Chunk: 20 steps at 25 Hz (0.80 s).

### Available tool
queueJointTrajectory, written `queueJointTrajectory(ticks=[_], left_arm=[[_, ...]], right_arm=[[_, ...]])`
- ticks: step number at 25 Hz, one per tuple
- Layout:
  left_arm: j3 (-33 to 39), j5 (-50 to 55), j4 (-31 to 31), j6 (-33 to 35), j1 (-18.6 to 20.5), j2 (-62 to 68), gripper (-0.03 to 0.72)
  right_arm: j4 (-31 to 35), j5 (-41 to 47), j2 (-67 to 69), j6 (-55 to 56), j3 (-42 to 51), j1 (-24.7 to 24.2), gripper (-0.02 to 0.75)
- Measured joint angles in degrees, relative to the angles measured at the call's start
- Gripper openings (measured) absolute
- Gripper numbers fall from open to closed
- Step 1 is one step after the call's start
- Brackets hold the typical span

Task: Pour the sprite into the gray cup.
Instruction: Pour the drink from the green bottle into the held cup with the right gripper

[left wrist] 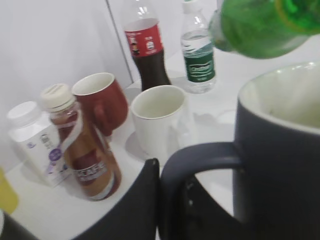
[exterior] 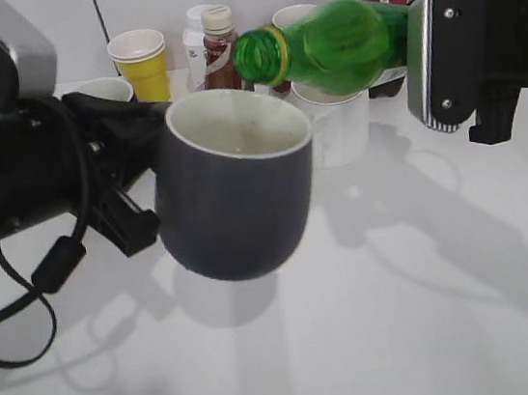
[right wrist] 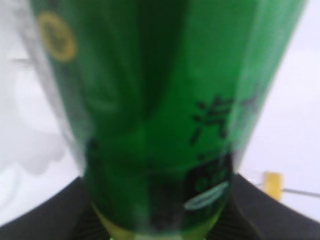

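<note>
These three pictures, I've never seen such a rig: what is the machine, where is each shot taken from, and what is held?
It is a two-armed robot at a white table. The wide picture is from a camera in front; the other two come from cameras on each wrist. The left end effector is shut on the handle of the gray cup, held off the table. The right end effector grips the sprite, tipped nearly level with its open mouth near the cup's rim. Behind stand a cola bottle, a water bottle, a red mug, a white mug and a yellow paper cup.
</note>
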Motion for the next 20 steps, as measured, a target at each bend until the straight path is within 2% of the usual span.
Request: queueJointTrajectory(ticks=[6,20], left_arm=[[0.00,1.15,0.16,-0.04,-2.36,0.00,0.048],[0.00,3.59,0.39,-0.04,-2.41,0.00,0.048]], right_arm=[[0.00,-0.28,0.00,-4.64,0.00,0.00,0.339],[2.57,-4.14,0.00,-16.39,0.00,0.00,0.339]])
